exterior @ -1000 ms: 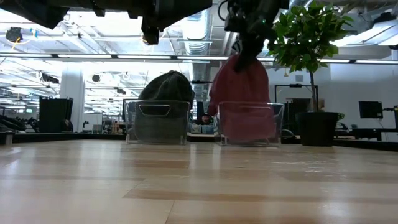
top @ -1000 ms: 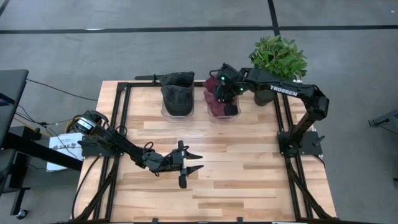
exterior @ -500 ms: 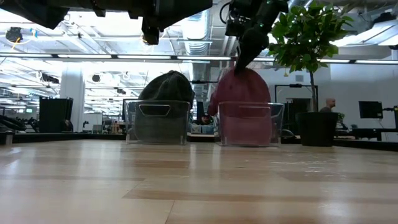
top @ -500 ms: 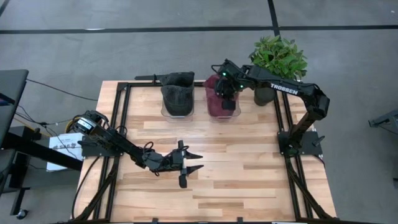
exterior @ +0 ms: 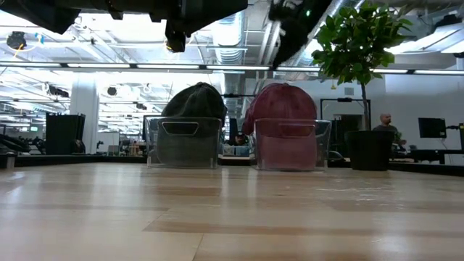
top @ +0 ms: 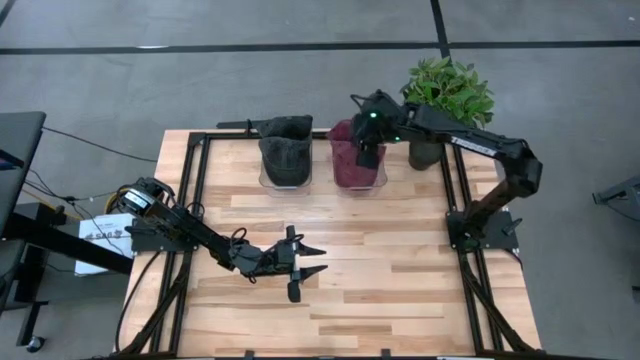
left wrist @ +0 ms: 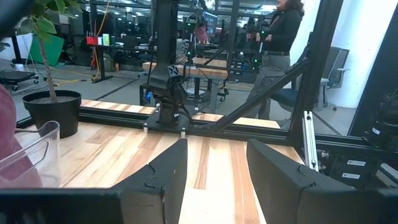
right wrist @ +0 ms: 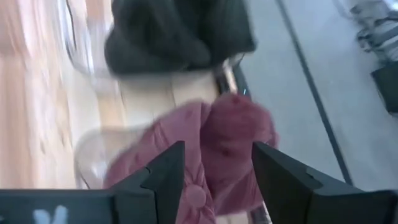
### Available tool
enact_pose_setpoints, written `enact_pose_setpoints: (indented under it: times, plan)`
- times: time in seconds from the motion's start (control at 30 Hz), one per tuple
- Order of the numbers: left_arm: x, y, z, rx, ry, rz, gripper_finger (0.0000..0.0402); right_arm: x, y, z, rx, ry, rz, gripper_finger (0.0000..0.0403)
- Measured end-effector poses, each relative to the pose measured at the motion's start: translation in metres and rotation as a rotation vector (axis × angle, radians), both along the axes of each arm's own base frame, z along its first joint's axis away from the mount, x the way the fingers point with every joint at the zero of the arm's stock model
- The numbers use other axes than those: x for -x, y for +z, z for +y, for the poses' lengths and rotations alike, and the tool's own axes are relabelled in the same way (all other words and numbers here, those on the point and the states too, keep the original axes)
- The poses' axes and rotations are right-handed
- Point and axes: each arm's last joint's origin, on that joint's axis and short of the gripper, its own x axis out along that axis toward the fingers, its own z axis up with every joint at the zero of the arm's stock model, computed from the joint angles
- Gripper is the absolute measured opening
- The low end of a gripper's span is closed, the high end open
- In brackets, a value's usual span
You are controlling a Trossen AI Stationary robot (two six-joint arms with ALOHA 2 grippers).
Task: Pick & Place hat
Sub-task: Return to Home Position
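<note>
A maroon hat (top: 352,162) sits in a clear bin (exterior: 292,143) at the table's far edge, its crown (exterior: 281,100) rising above the bin's rim. A dark grey hat (top: 285,148) fills a second clear bin (exterior: 183,142) to its left. My right gripper (top: 365,152) hangs open just above the maroon hat, pointing slantwise down. In the right wrist view the hat (right wrist: 236,134) lies below the gap between its fingers (right wrist: 217,149), apart from them. My left gripper (top: 303,264) waits open and level over the table's near middle, nothing between its fingers (left wrist: 214,177).
A potted plant (top: 447,92) stands at the far right corner beside the maroon hat's bin. Black frame rails (top: 195,190) run along the table's left, right and far sides. Bare wood (top: 390,250) lies between the bins and the near edge. A person (left wrist: 280,37) stands beyond the table.
My right gripper has opened, let go of the maroon hat and risen clear of it, tipping and rolling a little. The hat's crown, drawn up to the fingers a second ago, has sunk back into a rounded dome in its bin.
</note>
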Motion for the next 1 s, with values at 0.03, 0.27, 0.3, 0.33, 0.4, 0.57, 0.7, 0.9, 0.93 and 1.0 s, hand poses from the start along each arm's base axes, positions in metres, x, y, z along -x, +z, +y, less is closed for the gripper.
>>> enact_pose_setpoints:
  times: [0.03, 0.27, 0.3, 0.33, 0.4, 0.57, 0.7, 0.9, 0.93, 1.0]
  plan:
    - [0.000, 0.000, 0.000, 0.000, 0.000, 0.000, 0.0163, 0.003, 0.007, 0.003, 0.001, -0.012, -0.039, 0.0180]
    - [0.001, 0.000, -0.005, 0.026, -0.141, 0.001, 0.0163, 0.035, 0.056, 0.046, -0.040, -0.033, -0.319, 0.0183]
    - [0.001, 0.000, -0.006, 0.025, -0.164, 0.000, 0.0163, 0.040, 0.060, 0.056, -0.052, -0.018, -0.352, 0.0183]
    - [0.000, 0.001, -0.007, 0.026, -0.169, -0.002, 0.0163, 0.046, 0.064, 0.065, -0.061, 0.002, -0.385, 0.0183]
    - [-0.001, 0.003, -0.008, 0.030, -0.172, -0.007, 0.0163, 0.057, 0.069, 0.085, -0.083, 0.051, -0.452, 0.0181]
    - [-0.006, 0.008, -0.014, 0.018, -0.179, 0.021, 0.0163, 0.086, 0.064, 0.135, -0.174, 0.216, -0.592, 0.0178]
    - [-0.010, 0.013, -0.019, 0.005, -0.184, 0.033, 0.0163, 0.103, 0.044, 0.170, -0.251, 0.322, -0.674, 0.0180]
    - [-0.010, 0.027, -0.019, -0.005, -0.184, 0.007, 0.0163, 0.123, 0.000, 0.217, -0.255, 0.382, -0.733, 0.0179]
    - [-0.008, 0.032, -0.018, -0.008, -0.182, 0.009, 0.0163, 0.126, -0.008, 0.224, -0.247, 0.381, -0.732, 0.0178]
    - [-0.003, 0.041, -0.015, -0.015, -0.182, 0.024, 0.0163, 0.133, -0.025, 0.237, -0.222, 0.377, -0.731, 0.0176]
